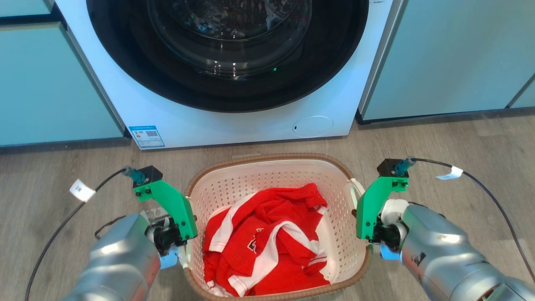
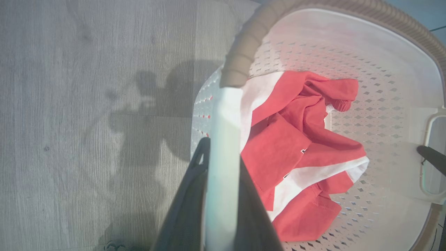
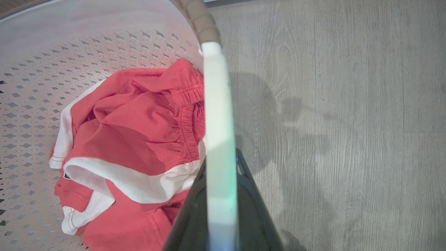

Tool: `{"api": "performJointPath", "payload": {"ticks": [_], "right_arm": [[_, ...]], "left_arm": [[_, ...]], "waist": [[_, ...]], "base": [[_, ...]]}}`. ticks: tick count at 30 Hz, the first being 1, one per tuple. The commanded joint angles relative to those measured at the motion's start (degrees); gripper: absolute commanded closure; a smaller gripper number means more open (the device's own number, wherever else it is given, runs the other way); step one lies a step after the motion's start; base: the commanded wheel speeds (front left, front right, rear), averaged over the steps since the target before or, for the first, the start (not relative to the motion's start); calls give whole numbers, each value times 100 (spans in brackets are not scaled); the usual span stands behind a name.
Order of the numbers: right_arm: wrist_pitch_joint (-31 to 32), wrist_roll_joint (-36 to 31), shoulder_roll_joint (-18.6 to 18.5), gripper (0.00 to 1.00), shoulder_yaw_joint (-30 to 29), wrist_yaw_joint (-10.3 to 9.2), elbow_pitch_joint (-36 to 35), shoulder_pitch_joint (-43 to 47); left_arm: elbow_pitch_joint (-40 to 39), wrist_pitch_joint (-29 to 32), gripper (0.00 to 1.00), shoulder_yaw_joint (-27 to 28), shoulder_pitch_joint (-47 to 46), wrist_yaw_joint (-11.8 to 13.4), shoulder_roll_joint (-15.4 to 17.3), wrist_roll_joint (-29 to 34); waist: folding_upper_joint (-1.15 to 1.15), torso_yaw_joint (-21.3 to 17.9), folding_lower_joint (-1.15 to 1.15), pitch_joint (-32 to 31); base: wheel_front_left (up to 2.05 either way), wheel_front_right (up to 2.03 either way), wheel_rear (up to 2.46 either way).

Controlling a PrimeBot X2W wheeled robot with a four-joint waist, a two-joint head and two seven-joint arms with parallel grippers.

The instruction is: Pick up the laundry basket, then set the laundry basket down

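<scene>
1. A grey wood-look floor (image 1: 451,142) covers the near half of the scene.
2. A white front-loading washing machine (image 1: 250,125) stands at the far side in the middle, with a round dark glass door (image 1: 228,50).
3. Pale blue-green cabinets (image 1: 50,83) flank the machine on the left and right.
4. The laundry basket (image 1: 259,177) sits in the near middle, directly in front of the washing machine. It is white with perforated walls and a brown rim band. Whether it rests on the floor or is raised cannot be told.
5. A crumpled red garment with white stripes (image 1: 267,242) lies inside the basket, toward its near side.
6. The left gripper (image 2: 223,153), on a silver arm with a green bracket, is at the basket's left side. Its dark fingers (image 2: 188,195) pinch the basket's white left handle (image 2: 224,115) from both sides.
7. The right gripper (image 3: 221,158), on a matching arm, is at the basket's right side. Its fingers (image 3: 258,209) likewise pinch the white right handle (image 3: 216,87) between them.
8. A thin black cable (image 1: 489,194) with a small white tag loops from each wrist over the floor.
</scene>
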Motion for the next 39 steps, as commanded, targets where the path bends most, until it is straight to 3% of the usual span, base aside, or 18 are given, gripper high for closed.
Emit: {"api": "performJointPath", "payload": {"ticks": [1,22,39], "right_arm": [[-70,63,-51,100,60,-16,16,-117],[-213,357,-51,100,332,-16,31,-297],[-870,359,-51,100,434,-16,45,-934]], "left_arm": [[-102,-47,100,180,-300,-46,140,-108],[-97,-145,100,152,-435,-46,138,-161],[-165,-1079,100,77,-1165,-46,182,40]], "waist": [[0,2,0,2],[0,27,0,320],[0,76,0,1992]], "base": [[0,0,0],[0,0,0],[0,0,0]]}}
